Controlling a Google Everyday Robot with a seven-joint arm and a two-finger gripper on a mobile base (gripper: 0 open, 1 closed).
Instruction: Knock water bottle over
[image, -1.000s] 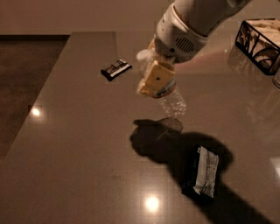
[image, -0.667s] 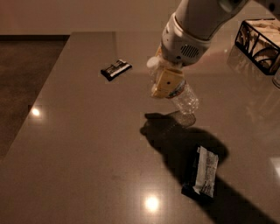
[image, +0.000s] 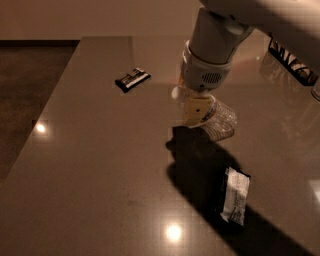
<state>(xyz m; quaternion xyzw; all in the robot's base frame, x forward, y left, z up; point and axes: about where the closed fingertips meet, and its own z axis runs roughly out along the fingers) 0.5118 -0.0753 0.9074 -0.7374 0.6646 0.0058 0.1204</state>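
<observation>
The water bottle (image: 222, 121) is a small clear ribbed plastic bottle near the middle of the brown table (image: 100, 165). It leans steeply, with its body low to the right. A white cap (image: 176, 93) shows at the upper left, behind the gripper. My gripper (image: 197, 111) hangs from the white arm (image: 212, 50) and sits right against the bottle's left side, covering its neck. The arm casts a dark shadow on the table in front of the bottle.
A dark-and-white snack wrapper (image: 133, 79) lies at the back left. Another wrapper (image: 235, 195) lies front right in the arm's shadow. A black wire basket (image: 294, 61) stands at the back right. The table's left edge drops to dark floor (image: 25, 90).
The arm has moved right and down toward the table. The bottle has gone with it and tilted further over to the right.
</observation>
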